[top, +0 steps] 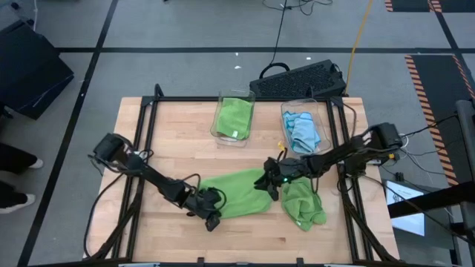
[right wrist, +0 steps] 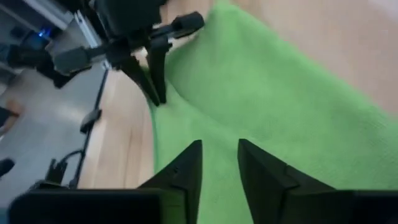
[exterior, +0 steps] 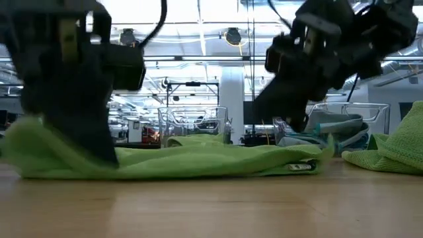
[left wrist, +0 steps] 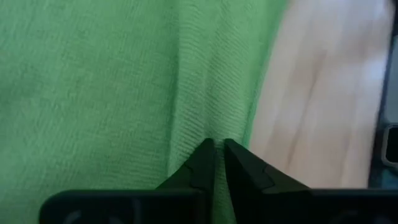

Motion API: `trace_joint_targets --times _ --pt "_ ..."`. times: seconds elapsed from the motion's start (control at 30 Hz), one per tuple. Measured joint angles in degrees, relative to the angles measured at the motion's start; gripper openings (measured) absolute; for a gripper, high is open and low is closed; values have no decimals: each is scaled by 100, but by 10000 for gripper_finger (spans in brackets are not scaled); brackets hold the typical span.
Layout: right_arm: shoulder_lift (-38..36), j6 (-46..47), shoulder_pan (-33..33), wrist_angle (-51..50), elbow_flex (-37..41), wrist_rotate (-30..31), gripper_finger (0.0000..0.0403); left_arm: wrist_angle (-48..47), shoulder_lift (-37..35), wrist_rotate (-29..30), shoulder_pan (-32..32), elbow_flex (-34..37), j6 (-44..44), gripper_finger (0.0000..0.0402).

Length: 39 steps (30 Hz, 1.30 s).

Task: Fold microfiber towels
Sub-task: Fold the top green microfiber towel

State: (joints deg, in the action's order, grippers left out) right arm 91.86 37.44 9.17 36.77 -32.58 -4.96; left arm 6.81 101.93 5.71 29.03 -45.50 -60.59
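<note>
Both arms stretched low toward the middle, wrists bent down. Left claw down at the near edge of the green towel, tips pinched shut on a fold. Right claw just above the far end, tips a little apart.

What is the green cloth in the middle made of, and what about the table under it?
The green cloth looks like soft fuzzy fabric, probably microfiber: fine ribbed weave and limp folds. The table looks like pale wood with a smooth finish: plank lines and grain show.
</note>
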Motion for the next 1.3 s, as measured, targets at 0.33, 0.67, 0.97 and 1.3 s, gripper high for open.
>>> trace_joint_targets --times 0.33,0.67,0.97,1.3 --pt "503 -132 -48 925 2 -396 42 -330 -905 -811 -281 -6 -550 39" --pt "505 -133 -300 557 0 -268 22 -3001 -1906 1260 -699 6 -21 57" --pt "247 1201 -511 849 0 -1281 21 -3825 -1911 -404 -1856 7 1377 205" --pt "-519 1458 -537 312 -4 -1328 18 -3657 -1622 -2202 -3101 397 2067 253"
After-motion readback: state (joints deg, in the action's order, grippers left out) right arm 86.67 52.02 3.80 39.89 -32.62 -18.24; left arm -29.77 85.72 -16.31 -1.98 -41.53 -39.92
